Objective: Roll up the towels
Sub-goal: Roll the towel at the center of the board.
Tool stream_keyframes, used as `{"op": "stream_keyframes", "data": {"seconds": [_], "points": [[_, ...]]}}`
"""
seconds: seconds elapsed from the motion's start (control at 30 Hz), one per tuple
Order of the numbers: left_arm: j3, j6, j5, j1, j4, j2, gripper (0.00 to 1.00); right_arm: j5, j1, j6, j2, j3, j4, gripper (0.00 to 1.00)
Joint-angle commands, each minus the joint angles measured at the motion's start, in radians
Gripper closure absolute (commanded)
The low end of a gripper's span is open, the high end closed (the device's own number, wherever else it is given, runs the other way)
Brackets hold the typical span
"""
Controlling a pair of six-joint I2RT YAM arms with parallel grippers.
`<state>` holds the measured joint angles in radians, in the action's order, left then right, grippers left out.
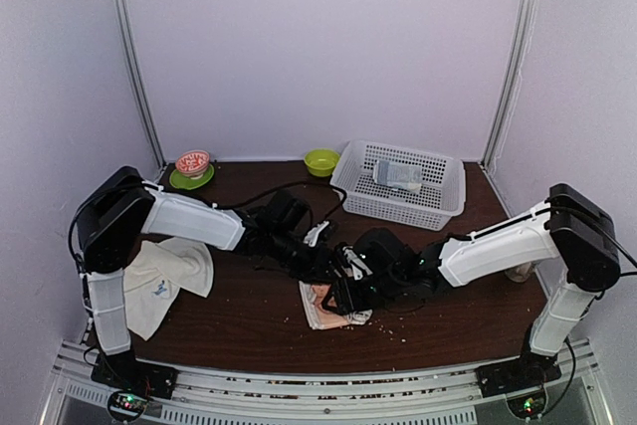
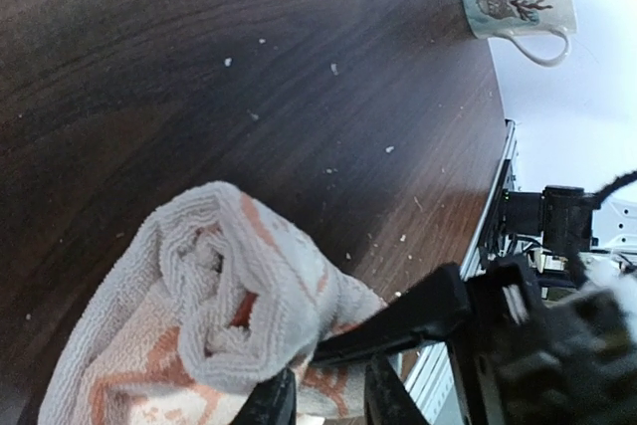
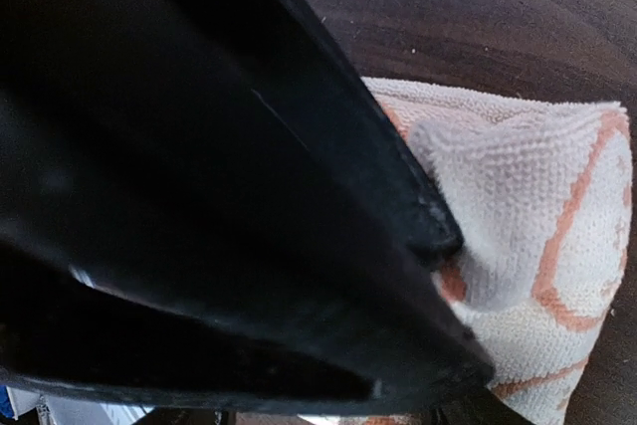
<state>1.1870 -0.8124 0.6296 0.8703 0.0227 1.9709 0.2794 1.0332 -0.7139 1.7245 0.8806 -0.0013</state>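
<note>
The cream towel with orange-pink faces [image 1: 323, 314] lies partly rolled near the table's front middle, and both grippers meet over it. Its loose roll [image 2: 224, 306] fills the lower left of the left wrist view. My left gripper [image 2: 323, 393] is closing on the roll's near edge, with cloth between its two narrow-set fingertips. My right gripper [image 3: 463, 308] stands open, its black fingers [image 2: 398, 323] lying against the same towel [image 3: 537, 206]. From above the left gripper [image 1: 330, 271] and right gripper [image 1: 350, 298] nearly touch. The plain cream-white towel [image 1: 164, 281] lies crumpled at the left.
A white basket [image 1: 438, 208] at the back right holds a grey-blue rolled towel [image 1: 398, 176]. A green bowl [image 1: 320, 161] and a green plate with a red bowl [image 1: 192, 168] stand along the back. A patterned mug [image 2: 518, 2] sits by the right edge.
</note>
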Motion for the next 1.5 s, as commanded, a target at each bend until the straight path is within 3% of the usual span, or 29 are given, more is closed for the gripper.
{"op": "stream_keyframes", "data": {"seconds": [0.0, 0.37, 0.63, 0.8, 1.2, 1.47], "points": [[0.034, -0.031, 0.023, -0.009, -0.063, 0.073, 0.76, -0.006, -0.002, 0.013, 0.003, -0.001, -0.044, 0.36], [-0.008, -0.023, -0.074, -0.033, 0.055, 0.106, 0.85, -0.053, -0.001, 0.061, -0.098, 0.039, -0.172, 0.34], [-0.007, -0.022, -0.078, -0.036, 0.071, 0.143, 0.87, -0.2, -0.033, 0.031, -0.215, 0.004, -0.279, 0.36], [-0.013, -0.021, -0.074, -0.036, 0.071, 0.135, 0.87, -0.214, -0.053, 0.009, -0.162, 0.012, -0.339, 0.42], [-0.019, -0.015, -0.086, -0.036, 0.084, 0.105, 0.86, -0.26, 0.041, 0.08, -0.078, 0.045, -0.485, 0.42], [-0.058, 0.012, -0.067, -0.036, 0.11, 0.005, 0.66, -0.304, 0.069, 0.1, -0.014, 0.081, -0.55, 0.42]]}}
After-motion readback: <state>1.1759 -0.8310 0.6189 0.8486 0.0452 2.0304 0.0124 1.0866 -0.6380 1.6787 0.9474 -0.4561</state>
